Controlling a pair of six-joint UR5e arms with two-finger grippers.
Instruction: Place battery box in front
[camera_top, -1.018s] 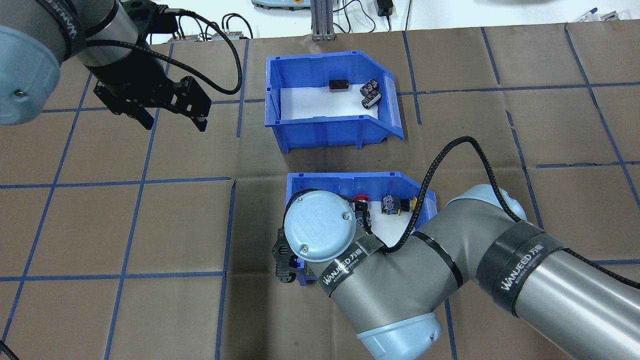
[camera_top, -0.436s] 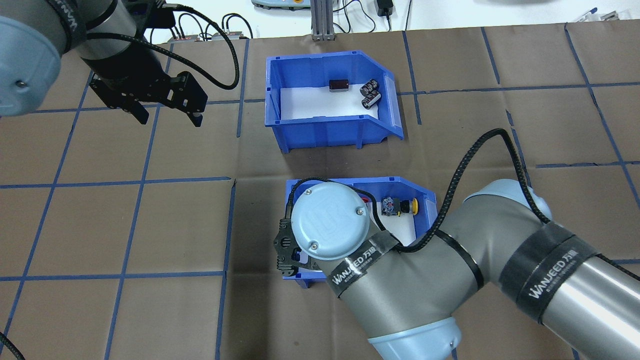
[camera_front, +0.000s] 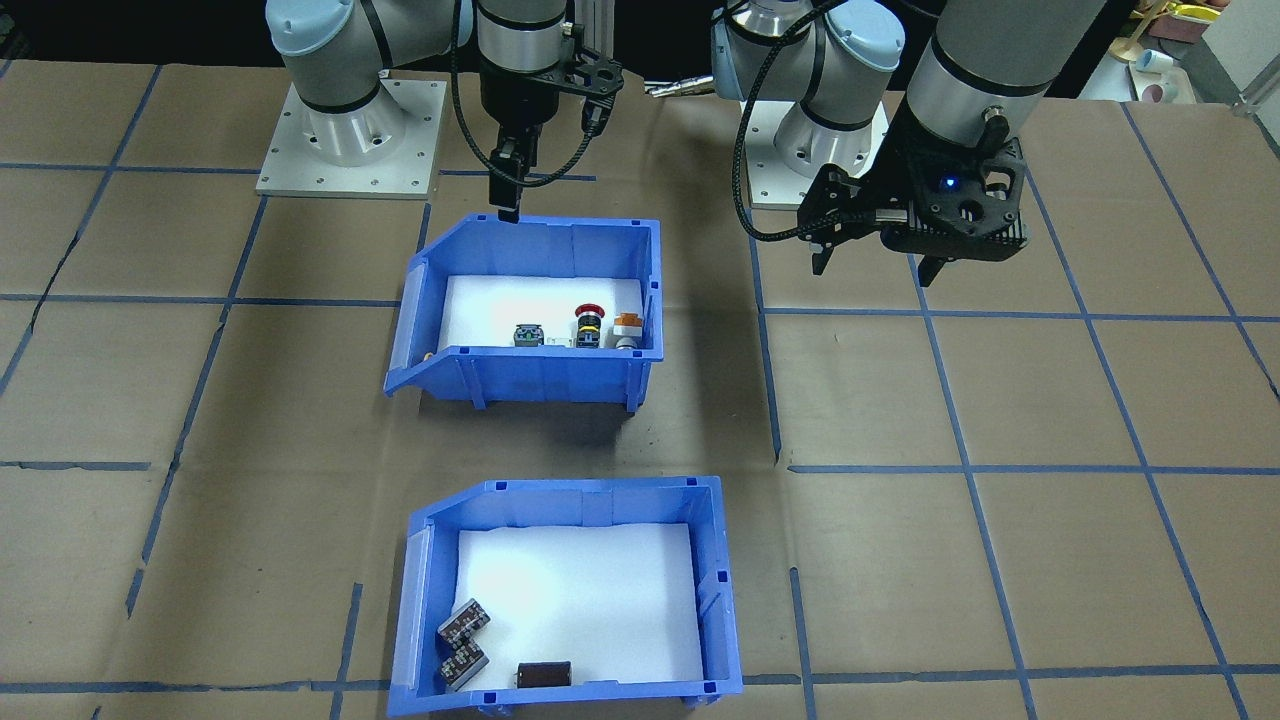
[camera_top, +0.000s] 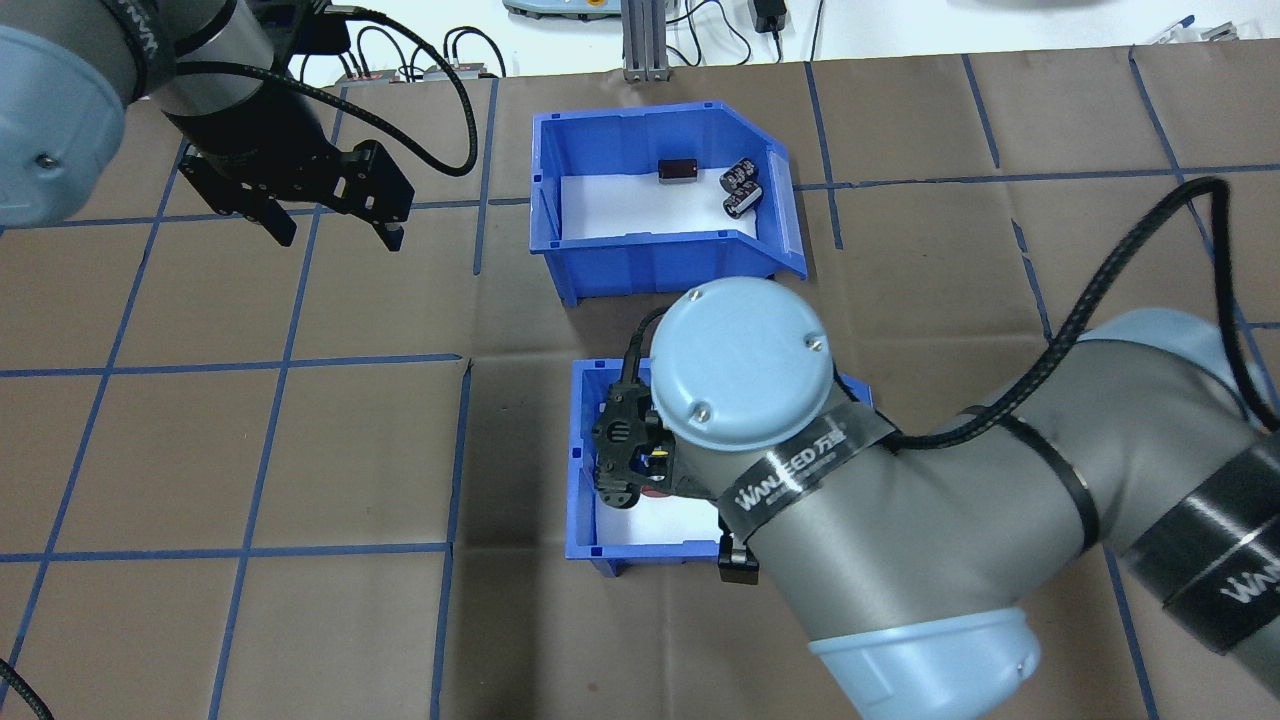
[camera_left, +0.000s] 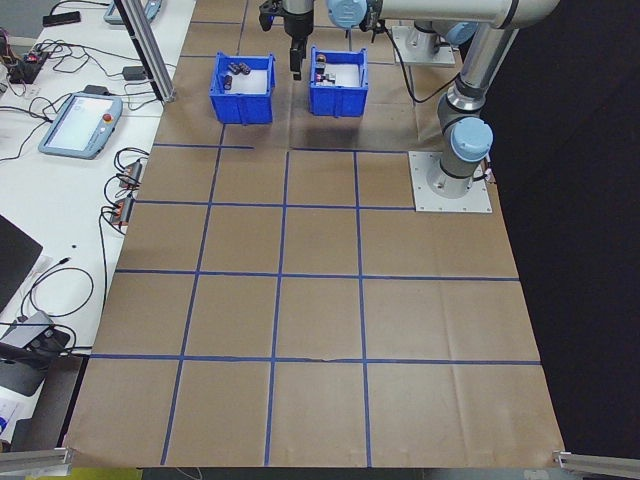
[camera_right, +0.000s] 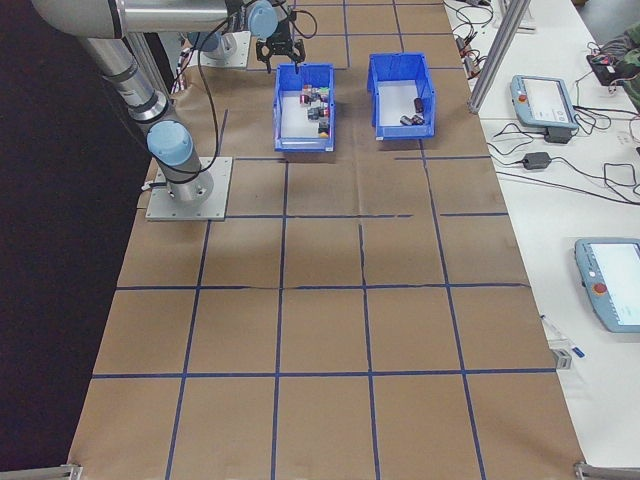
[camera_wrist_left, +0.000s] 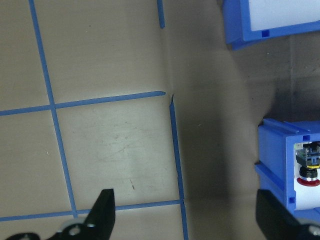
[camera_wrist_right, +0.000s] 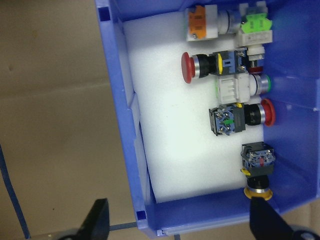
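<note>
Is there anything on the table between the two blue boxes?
No. In the front-facing view only bare brown paper lies between the battery box and the switch box.

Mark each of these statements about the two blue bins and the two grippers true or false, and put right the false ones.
1. The battery box holds red and yellow push-buttons. False: it holds a few small dark packs; the buttons lie in the switch bin.
2. The right gripper is open, its fingers straddling a wall of the switch bin. True.
3. The left gripper grips the battery box. False: it hangs open over bare table, apart from both bins.
4. Both bins have a white floor pad. True.
5. The battery box lies farther from the robot's base than the switch bin. True.
</note>
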